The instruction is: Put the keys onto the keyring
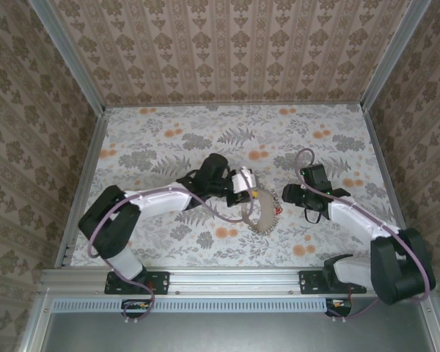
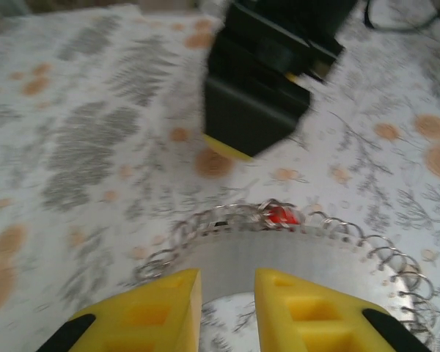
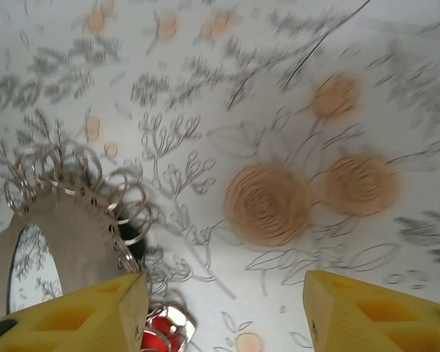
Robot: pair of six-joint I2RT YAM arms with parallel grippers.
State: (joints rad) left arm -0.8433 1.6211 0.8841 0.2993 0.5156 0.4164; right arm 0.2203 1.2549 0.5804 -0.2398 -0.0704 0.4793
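Table (image 1: 147, 147): it has a flowered cover, and the things lie near its middle.
Right gripper (image 3: 226, 286): the yellow jaws are wide apart with nothing between them, just beside the keyring (image 2: 293, 249).
Left gripper (image 2: 226, 293): the jaws are a little apart, over the keyring's grey band.
Keyring: it lies flat on the table, between both grippers.
Red key (image 2: 281, 215): it is at the keyring's wire rings, on the right gripper's side.

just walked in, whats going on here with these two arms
Two robot arms are working at a keyring, a grey oval loop fringed with small wire rings, lying on the floral table. The left pincer hovers right over its band, slightly open and pinching nothing. The right pincer is wide open and empty beside the loop. A red-headed key sits among the rings at the loop's edge; whether it is threaded on is unclear.
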